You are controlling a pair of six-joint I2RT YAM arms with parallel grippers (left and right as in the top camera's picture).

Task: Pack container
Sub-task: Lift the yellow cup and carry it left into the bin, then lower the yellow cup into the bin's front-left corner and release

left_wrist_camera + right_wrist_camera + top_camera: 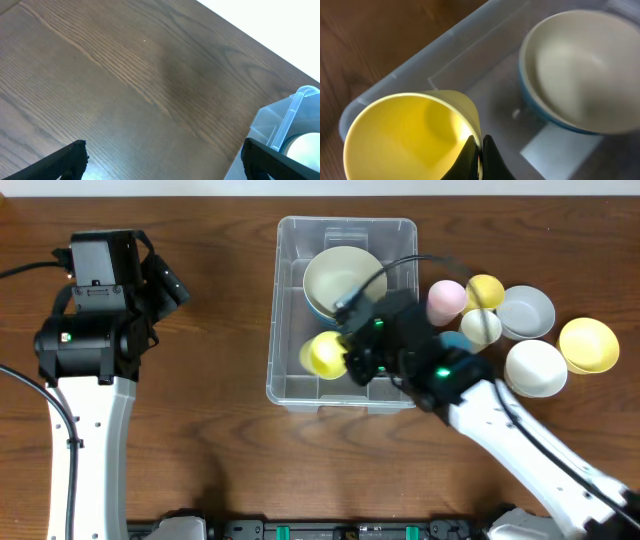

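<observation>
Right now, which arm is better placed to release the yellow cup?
Right. The right gripper holds the yellow cup by its rim above the container; the left gripper is open, far aside.

Tabletop (pixel 220 300): dark wood, clear grain, matt with a faint sheen. Container (pixel 290 240): clear plastic, smooth, slightly frosted walls. Yellow cup (pixel 405 135): smooth, plastic look, soft gloss. Cream bowl (pixel 570 70): smooth, satin inside, blue outside. Loose bowls (pixel 535 365) near tabletop's right edge: smooth, low gloss. Left hand (pixel 162 155) fingers (pixel 65 162): matt black, grainy edge. Left arm shell (pixel 90 440): white glossy plastic.
</observation>
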